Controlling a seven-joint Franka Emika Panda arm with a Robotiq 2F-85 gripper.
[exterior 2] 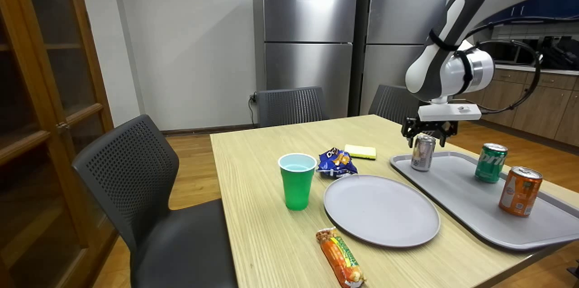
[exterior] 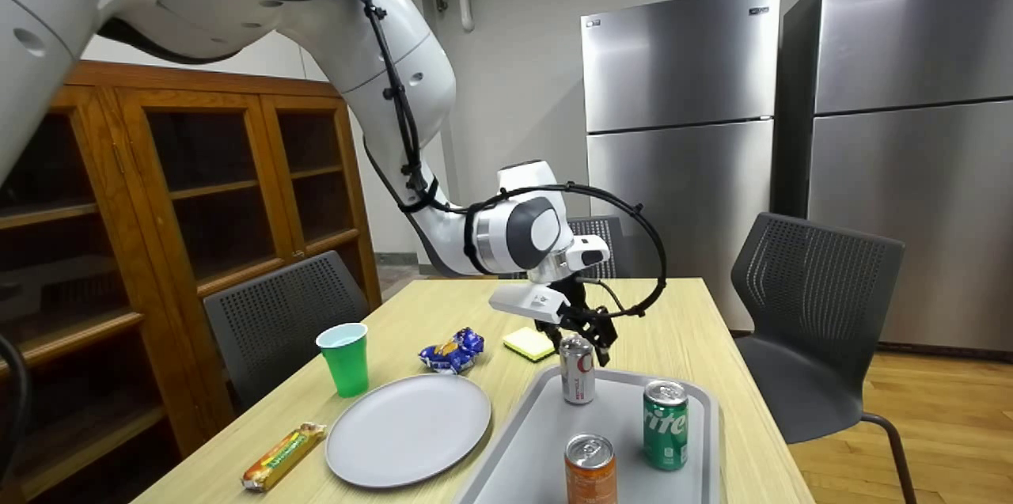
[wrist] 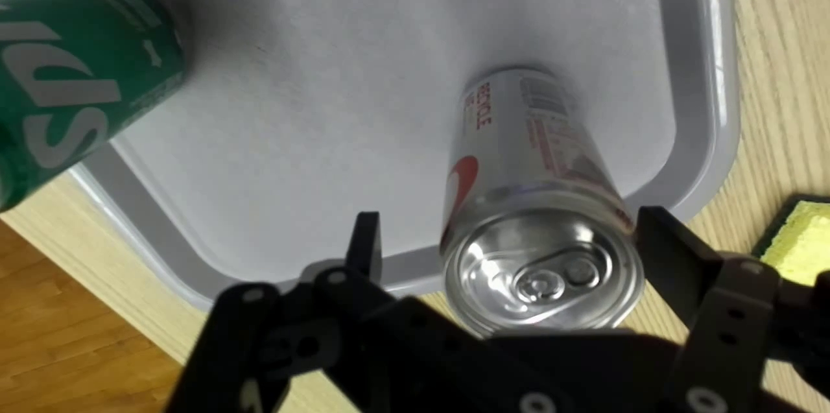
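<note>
Three cans stand upright on the grey tray (exterior 2: pixel 457 193). I have the claw (wrist: pixel 510 225) spread wide, with the top of the silver can (wrist: pixel 545 264) between its tips; one finger (wrist: pixel 674 257) sits close beside it, though I can't tell whether they touch. That can is near the tray's end, and I read RECYCLE in red on its side. "rite" shows on the green can (exterior: pixel 665 425) in an exterior view. I can't read the orange can (exterior 2: pixel 521 191) or, fully, the blue packet (exterior 2: pixel 337 162).
</note>
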